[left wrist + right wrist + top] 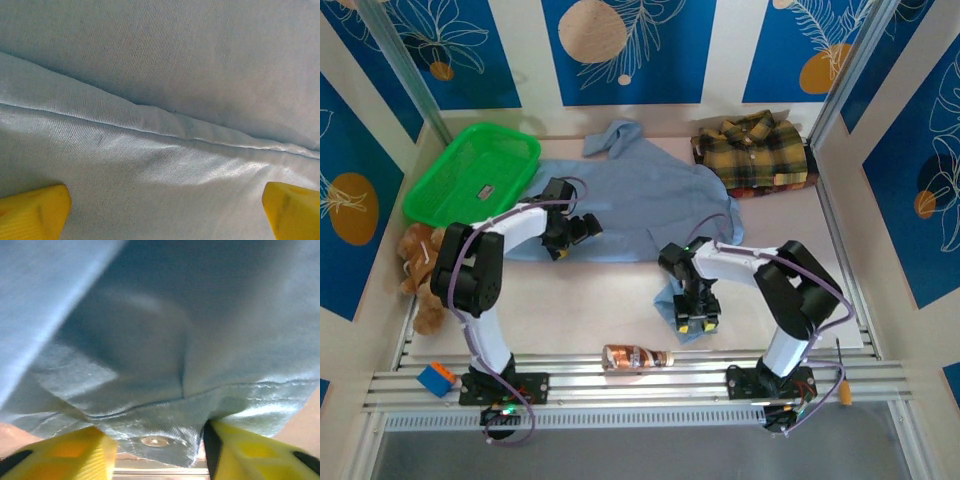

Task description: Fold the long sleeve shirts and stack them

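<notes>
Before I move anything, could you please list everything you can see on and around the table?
light blue shirt: one, light blue, spread across the middle
plaid shirt: one, yellow and dark brown, folded, far right corner
basket: one, green, far left corner
stuffed toy: one, brown, left edge
bottle: one, brown, lying at the near edge, middle
block: one, blue and orange, near left corner
tool: one, orange handle, near right corner
table: one, pale
left claw: one, yellow fingers, open over the light blue shirt
right claw: one, yellow fingers, either side of the light blue shirt's cuff, grip unclear
</notes>
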### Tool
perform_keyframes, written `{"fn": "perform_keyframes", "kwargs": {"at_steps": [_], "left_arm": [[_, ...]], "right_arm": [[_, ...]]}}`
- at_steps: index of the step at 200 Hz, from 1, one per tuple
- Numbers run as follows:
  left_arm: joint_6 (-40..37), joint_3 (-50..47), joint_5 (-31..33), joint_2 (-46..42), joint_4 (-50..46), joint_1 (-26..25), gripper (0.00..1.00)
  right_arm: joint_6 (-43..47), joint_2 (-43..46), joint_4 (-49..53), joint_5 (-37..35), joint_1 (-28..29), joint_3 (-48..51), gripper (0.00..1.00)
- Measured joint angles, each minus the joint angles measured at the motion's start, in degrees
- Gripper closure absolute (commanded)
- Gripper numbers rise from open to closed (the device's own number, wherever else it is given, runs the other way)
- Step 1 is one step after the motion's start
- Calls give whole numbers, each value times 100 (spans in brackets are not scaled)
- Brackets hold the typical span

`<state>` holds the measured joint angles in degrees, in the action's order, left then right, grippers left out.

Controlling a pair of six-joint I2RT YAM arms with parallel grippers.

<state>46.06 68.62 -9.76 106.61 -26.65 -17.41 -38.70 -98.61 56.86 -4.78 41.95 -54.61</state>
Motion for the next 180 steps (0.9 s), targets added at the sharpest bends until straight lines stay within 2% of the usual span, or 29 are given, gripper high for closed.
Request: {"fn": "perform_keyframes", "kwargs": {"at_steps": [32, 60, 101, 131, 154, 180], "left_arm": [[46, -2, -4, 13, 94, 46, 0], [55, -48, -13, 11, 164, 70, 0], [103, -125, -98, 7, 367, 103, 0], [166, -146, -168, 7, 520, 118, 0], [166, -146, -192, 7, 553, 118, 0], [166, -177, -219, 7, 625, 120, 0]], "right_arm": [[-31, -212, 114, -295, -7, -310, 90], [52, -192, 94, -682, -7, -555, 98], [264, 479, 551, -1147, -44, -1652, 100], [605, 708, 907, -1349, -402, -2916, 100], [975, 442, 1117, -1394, -894, -3950, 100], [1484, -372, 1270, -1397, -1381, -5427, 100]]}}
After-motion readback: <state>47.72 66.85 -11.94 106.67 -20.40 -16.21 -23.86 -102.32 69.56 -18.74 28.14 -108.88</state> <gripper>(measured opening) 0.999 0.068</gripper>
